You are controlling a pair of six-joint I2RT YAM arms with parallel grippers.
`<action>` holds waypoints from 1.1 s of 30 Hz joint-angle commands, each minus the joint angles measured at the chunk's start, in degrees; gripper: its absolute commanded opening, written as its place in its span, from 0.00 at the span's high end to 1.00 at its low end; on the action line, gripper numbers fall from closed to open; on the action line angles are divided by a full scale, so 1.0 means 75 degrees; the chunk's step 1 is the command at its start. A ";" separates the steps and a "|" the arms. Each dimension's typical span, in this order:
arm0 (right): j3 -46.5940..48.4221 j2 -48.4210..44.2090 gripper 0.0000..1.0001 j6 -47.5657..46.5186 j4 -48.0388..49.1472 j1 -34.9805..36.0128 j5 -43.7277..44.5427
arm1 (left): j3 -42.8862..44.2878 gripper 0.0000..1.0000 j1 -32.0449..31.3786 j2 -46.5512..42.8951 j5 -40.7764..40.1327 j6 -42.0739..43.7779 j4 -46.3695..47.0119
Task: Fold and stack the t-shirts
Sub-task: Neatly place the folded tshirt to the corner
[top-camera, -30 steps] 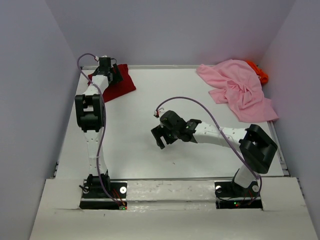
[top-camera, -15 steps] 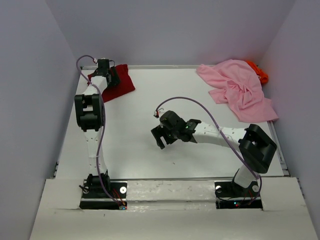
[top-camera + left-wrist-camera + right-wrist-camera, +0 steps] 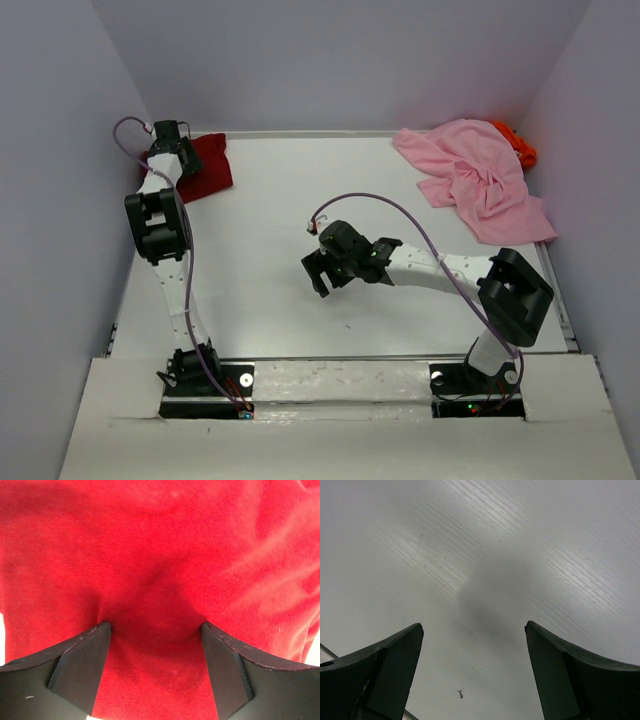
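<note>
The dark red t-shirt [image 3: 207, 164] lies folded in the far left corner of the table [image 3: 270, 230]. My left gripper [image 3: 180, 150] is down on it. In the left wrist view red cloth [image 3: 160, 555] fills the frame, and the gripper [image 3: 155, 626] stands open with both fingertips pressed into it. The light pink t-shirt [image 3: 475, 185] lies crumpled at the far right, and the bright orange t-shirt [image 3: 518, 146] peeks out behind it. My right gripper [image 3: 320, 282] hovers open over bare table near the middle, with nothing between its fingers [image 3: 473, 625].
Lilac walls close in the table on the left, back and right. A raised white ledge [image 3: 340, 375] at the near edge carries both arm bases. A small dark speck [image 3: 460, 693] lies on the table under the right gripper.
My left arm has swung left, and the dark red t-shirt has slid with it toward the far left corner. The right arm has stayed still.
</note>
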 commanded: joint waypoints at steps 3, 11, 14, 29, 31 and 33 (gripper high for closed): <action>0.0260 0.0083 0.11 -0.0061 0.0202 0.0061 -0.0036 | 0.0657 0.15 0.0103 0.0312 -0.0011 0.0071 -0.0389; 0.0319 0.0166 0.11 -0.0061 0.0190 0.0061 -0.0107 | 0.0857 0.15 -0.0189 0.0781 0.0201 0.0223 -0.0436; 0.0342 0.0200 0.11 -0.0061 0.0190 0.0061 -0.0083 | 0.0892 0.15 -0.0424 0.0910 0.0178 0.0340 -0.0459; 0.0272 0.0130 0.11 -0.0061 0.0179 0.0061 -0.0107 | 0.1408 0.15 -0.0706 0.1110 0.0237 0.0504 -0.0577; 0.0248 0.0119 0.11 -0.0038 0.0190 0.0061 -0.0095 | 0.1396 0.15 -0.0682 0.1075 0.0038 0.0493 -0.0635; 0.0248 0.0119 0.11 -0.0038 0.0190 0.0061 -0.0107 | 0.1361 0.15 -0.0647 0.1028 -0.0022 0.0493 -0.0635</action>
